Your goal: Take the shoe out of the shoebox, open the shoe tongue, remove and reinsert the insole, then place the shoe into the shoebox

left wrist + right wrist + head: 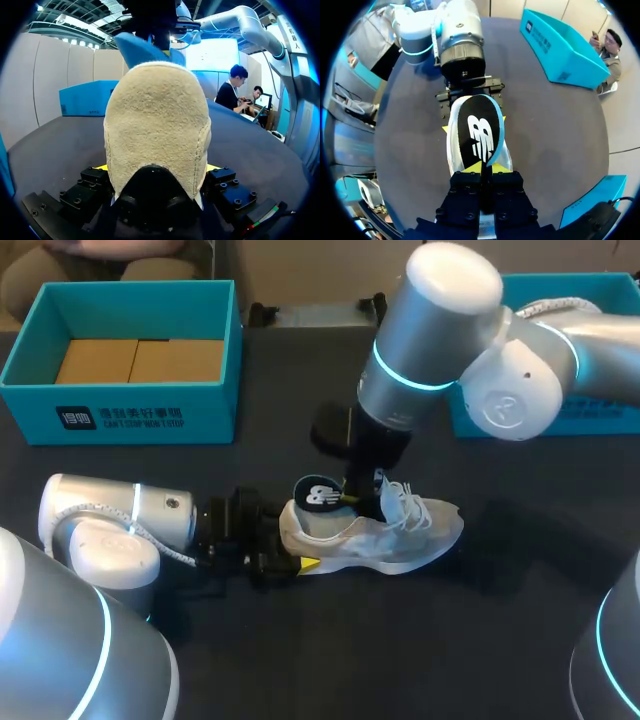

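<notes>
A pale grey-white shoe lies on the dark table, heel toward my left arm. My left gripper has the heel between its widely spread yellow-tipped fingers, one on each side, gripping it. My right gripper comes down from above and is shut on the edge of the insole, which is black with a white logo and a blue rim. In the right wrist view the insole rises out of the shoe from the right gripper toward the left gripper.
The teal shoebox stands open at the back left with brown card inside. A second teal box part sits at the back right, behind my right arm. Bare dark tabletop lies in front of the shoe.
</notes>
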Controlling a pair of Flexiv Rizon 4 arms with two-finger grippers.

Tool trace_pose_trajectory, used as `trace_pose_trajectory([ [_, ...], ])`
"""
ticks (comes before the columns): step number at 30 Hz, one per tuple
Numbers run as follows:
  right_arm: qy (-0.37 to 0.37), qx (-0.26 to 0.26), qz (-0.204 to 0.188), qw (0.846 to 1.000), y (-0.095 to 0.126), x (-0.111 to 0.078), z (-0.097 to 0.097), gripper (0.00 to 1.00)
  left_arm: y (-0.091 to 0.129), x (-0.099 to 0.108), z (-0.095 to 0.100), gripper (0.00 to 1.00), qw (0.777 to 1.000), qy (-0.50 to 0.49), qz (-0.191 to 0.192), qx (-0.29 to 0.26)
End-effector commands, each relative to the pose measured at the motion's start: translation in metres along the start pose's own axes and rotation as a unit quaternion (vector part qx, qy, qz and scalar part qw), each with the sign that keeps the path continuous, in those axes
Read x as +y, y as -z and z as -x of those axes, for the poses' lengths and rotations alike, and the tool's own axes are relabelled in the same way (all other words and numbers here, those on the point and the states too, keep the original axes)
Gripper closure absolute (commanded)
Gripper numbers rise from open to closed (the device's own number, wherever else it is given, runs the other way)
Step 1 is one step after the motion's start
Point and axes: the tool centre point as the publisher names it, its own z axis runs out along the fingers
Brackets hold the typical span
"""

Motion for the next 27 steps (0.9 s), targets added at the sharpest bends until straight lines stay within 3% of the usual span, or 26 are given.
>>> trace_pose_trajectory([
  [1, 0.008, 0.004, 0.003, 1.0, 0.005, 0.01, 0.001, 1.0, -0.001, 0.001, 0.001, 1.0, 1.0, 0.0, 0.003, 0.001],
  [10, 0.005, 0.009, 0.016, 1.0, 0.01, 0.041, -0.002, 1.0, -0.001, 0.001, 0.001, 1.0, 1.0, 0.0, 0.003, 0.001],
  [17, -0.003, 0.025, 0.024, 0.999, 0.003, 0.05, -0.006, 1.0, -0.001, 0.001, 0.001, 1.0, 1.0, 0.0, 0.003, 0.001],
  [18, -0.003, 0.026, 0.023, 0.999, 0.004, 0.05, -0.007, 0.93, -0.001, 0.001, 0.001, 1.0, 1.0, 0.0, 0.003, 0.001],
  [19, -0.006, 0.028, 0.022, 0.999, 0.006, 0.049, -0.009, 0.75, -0.001, 0.001, 0.001, 1.0, 1.0, 0.0, 0.003, 0.001],
  [21, -0.013, 0.031, 0.023, 0.999, 0.011, 0.048, -0.012, 0.34, -0.001, 0.001, 0.001, 1.0, 1.0, 0.0, 0.003, 0.001],
  [22, -0.022, 0.035, 0.026, 0.999, 0.013, 0.048, -0.014, 0.05, -0.001, 0.001, 0.001, 1.0, 1.0, 0.0, 0.003, 0.001],
  [23, -0.028, 0.04, 0.034, 0.998, 0.014, 0.047, -0.016, 0.0, -0.001, 0.001, 0.001, 1.0, 1.0, 0.0, 0.003, 0.001],
  [27, -0.037, 0.066, 0.053, 0.996, 0.019, 0.049, -0.024, 0.0, -0.001, 0.001, 0.001, 1.0, 1.0, 0.0, 0.003, 0.001],
])
